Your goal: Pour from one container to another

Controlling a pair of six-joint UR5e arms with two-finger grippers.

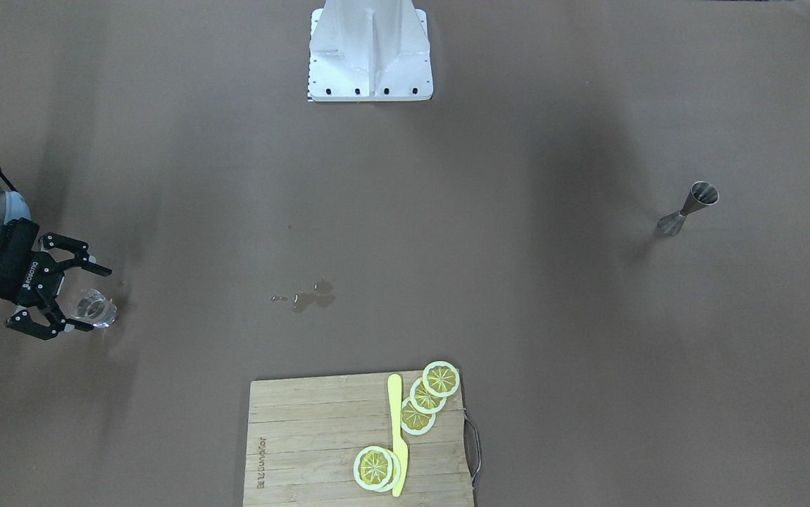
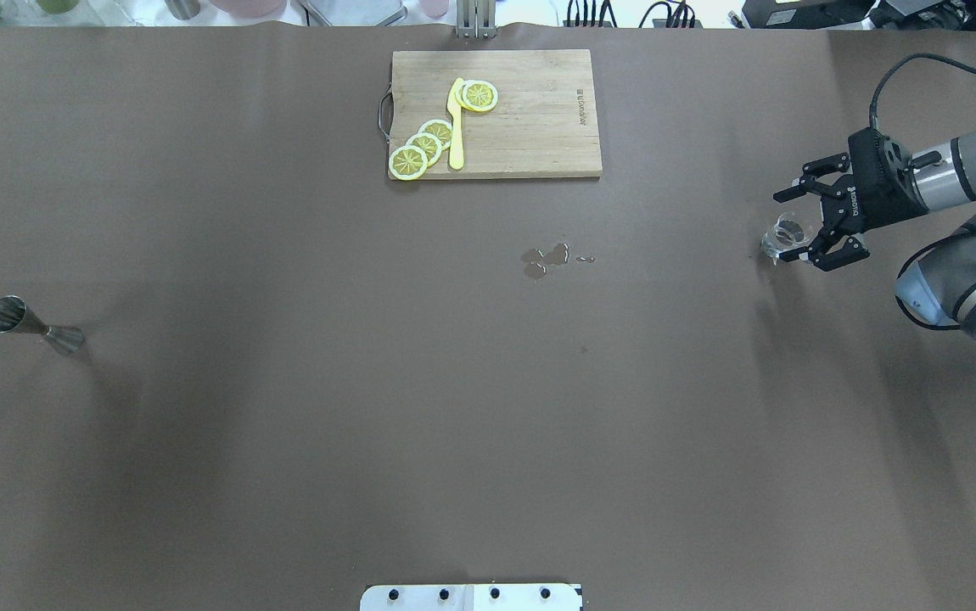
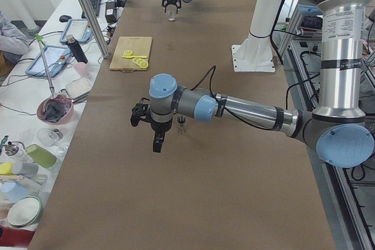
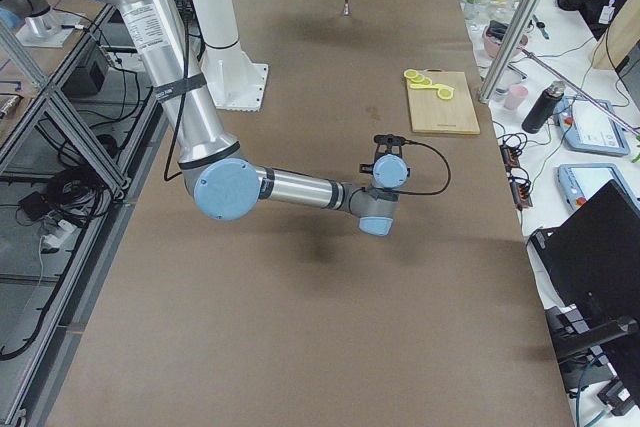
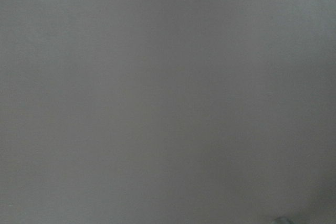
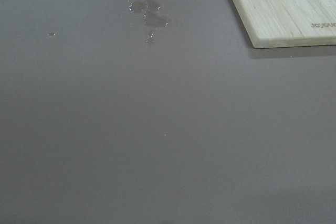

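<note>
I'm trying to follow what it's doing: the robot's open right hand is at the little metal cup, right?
Not quite. The open right hand is at the clear glass tumbler; the metal jigger stands far across the table, as the overhead view shows.

The black two-finger right gripper (image 1: 95, 299) carries white capital letters on its body that read ROBOTIQ, seen in both the front-facing and overhead views. The pale rectangular wooden cutting board (image 1: 306, 436) has a dark brand mark burnt in along one short edge, but its letters are too small and blurred to read. No other writing is legible.
</note>
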